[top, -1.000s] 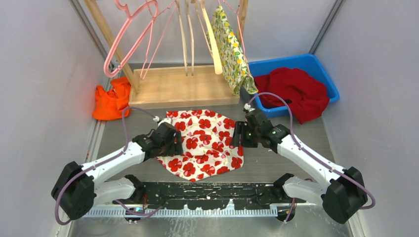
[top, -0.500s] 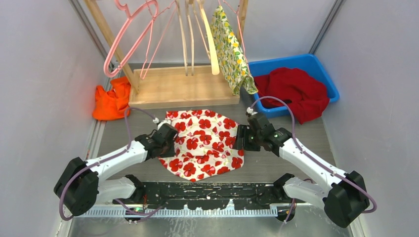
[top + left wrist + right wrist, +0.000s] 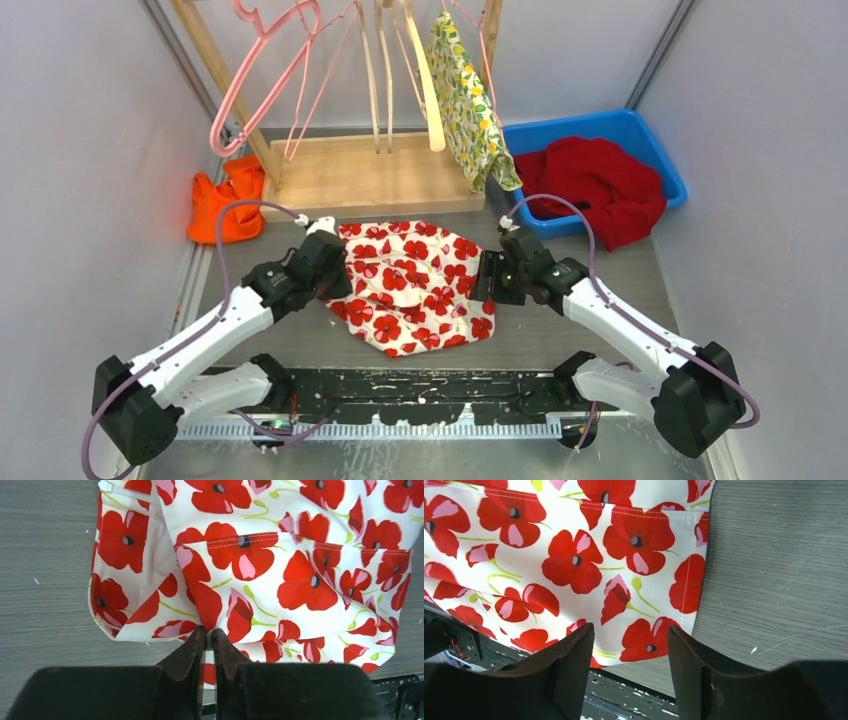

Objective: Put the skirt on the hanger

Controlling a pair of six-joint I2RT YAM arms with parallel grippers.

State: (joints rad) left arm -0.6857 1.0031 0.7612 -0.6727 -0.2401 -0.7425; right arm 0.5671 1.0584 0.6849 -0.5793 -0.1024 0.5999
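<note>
Overhead: white fabric skirt printed with red poppies (image 3: pixel 415 285) lies spread on the grey table (image 3: pixel 520 340), between both arms and just in front of the wooden rack (image 3: pixel 360 175) that carries a pink wire hanger (image 3: pixel 262 80).

Left wrist: I see the left gripper (image 3: pixel 209 632) pinched tight on a bunched fold of the skirt.

Right wrist: right gripper (image 3: pixel 631 635) is spread apart over the hem corner, holding nothing.

Top view chops the hangers (image 3: pixel 427 90) and rack (image 3: pixel 228 85) off at the upper edge, so no rail visible. The left gripper (image 3: pixel 338 280) covers the skirt (image 3: pixel 415 285) edge there, fingertips hidden under it. Both wrist views crop the skirt too.
</note>
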